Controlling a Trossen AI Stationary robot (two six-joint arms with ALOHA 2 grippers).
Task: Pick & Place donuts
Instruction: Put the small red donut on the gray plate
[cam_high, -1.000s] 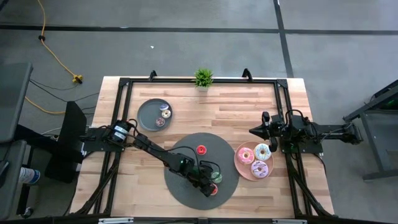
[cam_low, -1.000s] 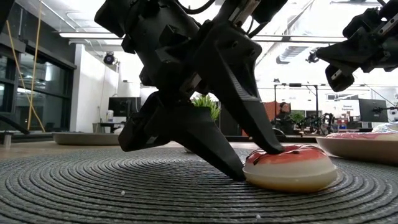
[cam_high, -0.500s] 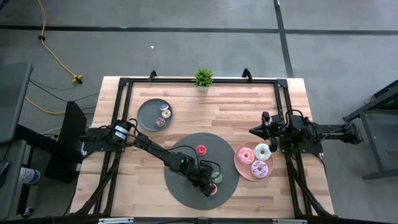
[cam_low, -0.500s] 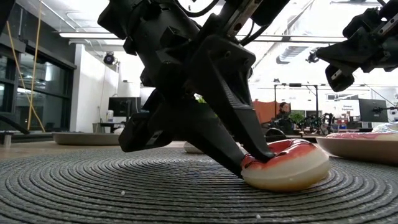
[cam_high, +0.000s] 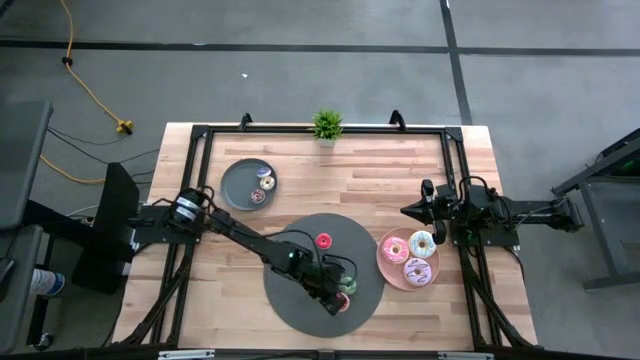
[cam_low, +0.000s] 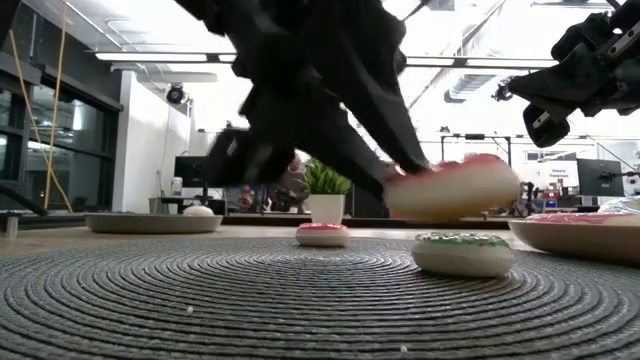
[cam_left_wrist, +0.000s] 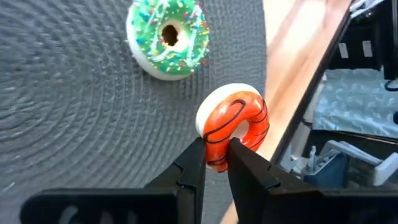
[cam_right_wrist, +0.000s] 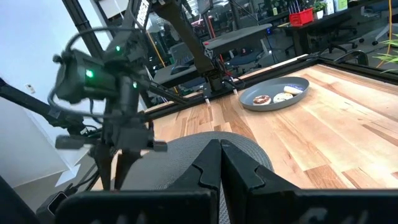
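Left gripper (cam_left_wrist: 216, 163) is pinching the red donut (cam_left_wrist: 234, 124) by its ring, lifted off the mat (cam_high: 290, 300). Right gripper (cam_right_wrist: 221, 158) hangs pressed together, near the pink plate (cam_high: 385, 262).

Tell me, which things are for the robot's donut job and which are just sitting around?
For the job:
- left gripper, shut on the red striped donut
- green donut
- other red donut
- three big donuts
- three tiny donuts

Just around:
- potted plant
- grey mat
- pink plate and grey plate, holding donuts
- right gripper, waiting
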